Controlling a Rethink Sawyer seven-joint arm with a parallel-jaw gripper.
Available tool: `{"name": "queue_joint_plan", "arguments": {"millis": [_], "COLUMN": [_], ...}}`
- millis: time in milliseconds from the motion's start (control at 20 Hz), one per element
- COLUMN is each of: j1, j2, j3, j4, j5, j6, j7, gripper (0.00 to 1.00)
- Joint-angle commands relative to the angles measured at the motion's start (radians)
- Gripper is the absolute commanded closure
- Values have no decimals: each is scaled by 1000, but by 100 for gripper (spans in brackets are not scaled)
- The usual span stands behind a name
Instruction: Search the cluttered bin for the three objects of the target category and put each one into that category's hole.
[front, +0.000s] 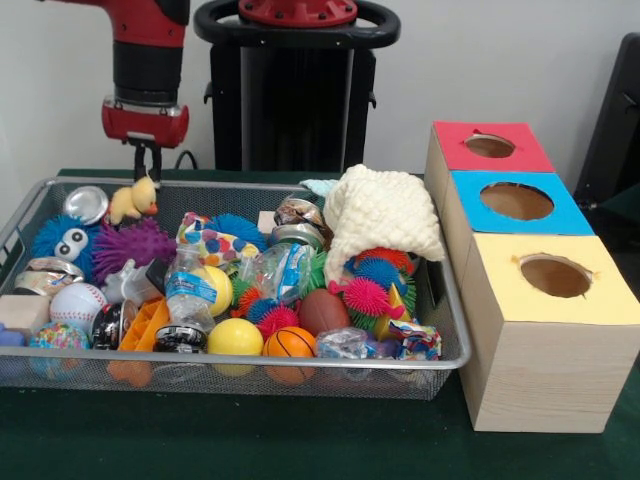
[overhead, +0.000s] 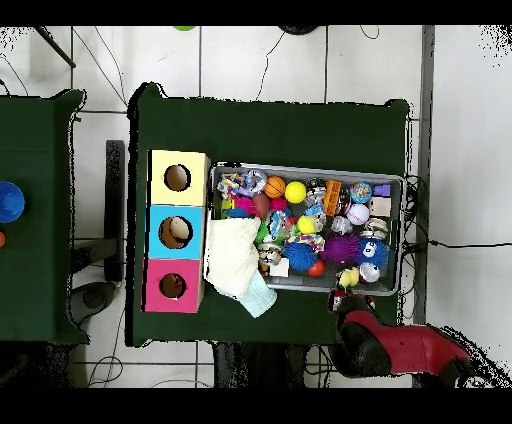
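Note:
A wire mesh bin (front: 455, 330) holds a heap of toys and rubbish. Among them are a yellow toy duck (front: 133, 199), a small basketball (front: 290, 343), a yellow ball (front: 235, 337), a baseball (front: 77, 302), a purple spiky ball (front: 130, 247), crushed bottles (front: 187, 290) and cans (front: 86, 203). My gripper (front: 147, 172) hangs at the bin's back left corner, its tips right at the duck's head. In the overhead view the gripper (overhead: 340, 297) stands at the bin's lower rim (overhead: 300, 288), beside the duck (overhead: 348, 277). It holds the duck by the head.
A wooden box (front: 545, 370) stands right of the bin with a red hole (front: 490, 146), a blue hole (front: 517, 201) and a yellow hole (front: 555, 276). A cream knitted cloth (front: 380, 215) drapes over the bin's corner nearest the box. A second green table (overhead: 30, 215) with a blue object stands apart.

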Motion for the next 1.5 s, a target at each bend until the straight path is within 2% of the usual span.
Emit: {"name": "queue_joint_plan", "arguments": {"millis": [50,300,650,1000,1250,1500], "j1": [-37,-26,-36,-7,18,68], "j2": [-147,-187,-274,-347,-461,-542], "j3": [189,199,248,280,342,363], "j4": [85,112,210,289,388,447], "j5": [58,71,115,171,248,331], "j6": [138,154,153,158,138,143], "j7": [-19,-10,15,32,59,77], "gripper": [100,100,100,100,100,100]}}
